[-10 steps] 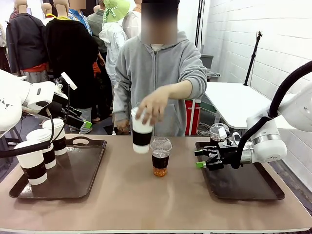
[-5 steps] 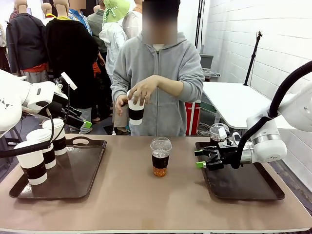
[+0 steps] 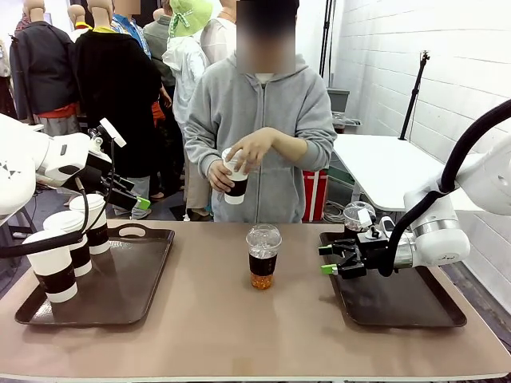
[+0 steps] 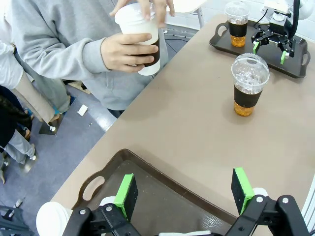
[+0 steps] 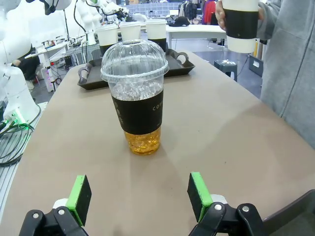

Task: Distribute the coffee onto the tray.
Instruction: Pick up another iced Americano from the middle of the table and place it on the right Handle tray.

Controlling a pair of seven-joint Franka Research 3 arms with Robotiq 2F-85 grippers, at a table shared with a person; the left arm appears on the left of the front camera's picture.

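**Person lifts a sleeved cup away; iced drink waits mid-table**

A second ago the person was holding a white paper cup [image 3: 234, 185] with a dark sleeve low over the table [image 3: 239, 319], next to the dome-lidded iced coffee [image 3: 263, 256]. Now they have raised it to chest height and hold it in both hands [image 3: 239, 159], so that cup is not available to either arm at present. The iced coffee has not moved and stands alone at the middle of the table, between the two trays.

The right hand [image 3: 329, 260] hovers over the inner edge of the right tray [image 3: 447, 307], fingers spread wide and empty, pointed straight at the iced coffee but well apart from it. A second iced cup [image 3: 357, 216] already sits at the back of that tray.

The left hand [image 4: 184, 189] is released too, green pads wide, holding nothing above the left tray [image 3: 152, 275], where three sleeved paper cups [image 3: 68, 247] stand.

The iced coffee looks like the next pick for the right hand.
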